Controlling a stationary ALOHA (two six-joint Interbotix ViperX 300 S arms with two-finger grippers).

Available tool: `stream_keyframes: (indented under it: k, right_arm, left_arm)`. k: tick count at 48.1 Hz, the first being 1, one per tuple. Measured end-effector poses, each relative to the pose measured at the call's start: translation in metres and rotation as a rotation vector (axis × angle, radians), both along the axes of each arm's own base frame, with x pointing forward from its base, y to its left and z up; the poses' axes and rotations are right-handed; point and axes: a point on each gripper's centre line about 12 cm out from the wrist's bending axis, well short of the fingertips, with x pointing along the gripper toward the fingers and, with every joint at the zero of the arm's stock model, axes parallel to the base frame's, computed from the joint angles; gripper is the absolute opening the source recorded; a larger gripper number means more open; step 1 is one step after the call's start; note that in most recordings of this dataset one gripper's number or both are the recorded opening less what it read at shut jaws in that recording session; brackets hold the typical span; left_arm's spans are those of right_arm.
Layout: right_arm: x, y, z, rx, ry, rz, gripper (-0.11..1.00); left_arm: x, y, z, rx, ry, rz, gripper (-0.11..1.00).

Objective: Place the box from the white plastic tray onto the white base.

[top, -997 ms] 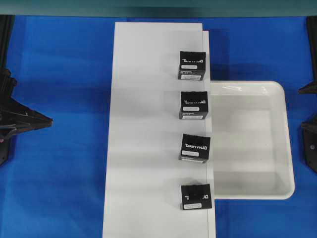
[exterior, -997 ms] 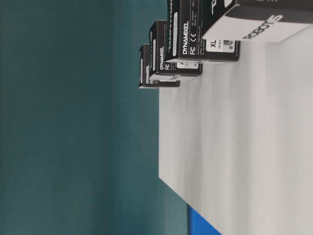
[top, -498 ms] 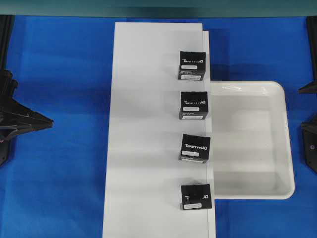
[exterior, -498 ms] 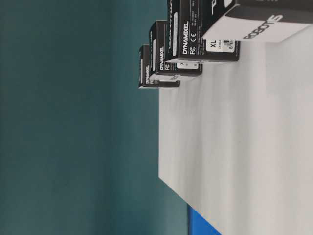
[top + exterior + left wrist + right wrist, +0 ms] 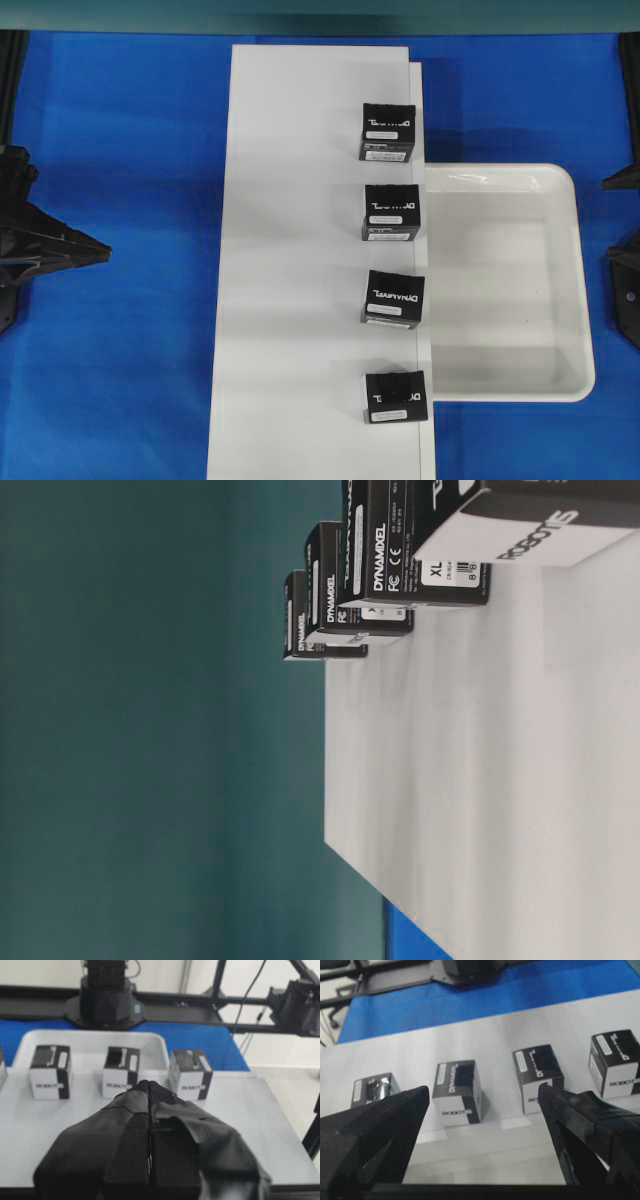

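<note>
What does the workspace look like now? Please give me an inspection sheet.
Surface: blue table cover.
Job's things: small black cardboard box stands on the long flat white base, nearest of a row of four; shallow white plastic tray holds nothing.
Clutter: three black logo boxes on the base.
Grippers: left gripper shut, away from the base; right gripper open, holding nothing.
Cables: black cables behind the table.
Surroundings: teal wall, black frame.

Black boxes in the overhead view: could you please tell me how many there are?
4, all in a column along the right side of the white base: the farthest box, the second box, the third box, and the nearest box. The white plastic tray holds none; nothing seems hidden.
</note>
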Motion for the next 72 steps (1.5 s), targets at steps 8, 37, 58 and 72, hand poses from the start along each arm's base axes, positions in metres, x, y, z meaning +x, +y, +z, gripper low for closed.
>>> stream_keyframes:
  k: [8, 37, 58, 72]
  right_arm:
    - [0.000, 0.000, -0.001, 0.000, 0.002, 0.000, 0.99]
    - [0.001, 0.000, -0.008, 0.002, 0.020, 0.000, 0.99]
    - [0.001, 0.000, -0.013, 0.001, 0.031, 0.000, 0.99]
    - [0.001, 0.000, -0.013, 0.009, 0.031, 0.001, 0.99]
  left_arm:
    - [0.000, 0.000, -0.001, -0.002, 0.006, 0.000, -0.07]
    - [-0.001, 0.000, -0.002, -0.004, 0.007, 0.000, -0.07]
    - [-0.005, 0.001, -0.002, -0.005, 0.000, 0.000, -0.07]
    - [-0.005, 0.001, -0.003, -0.004, 0.002, 0.000, -0.07]
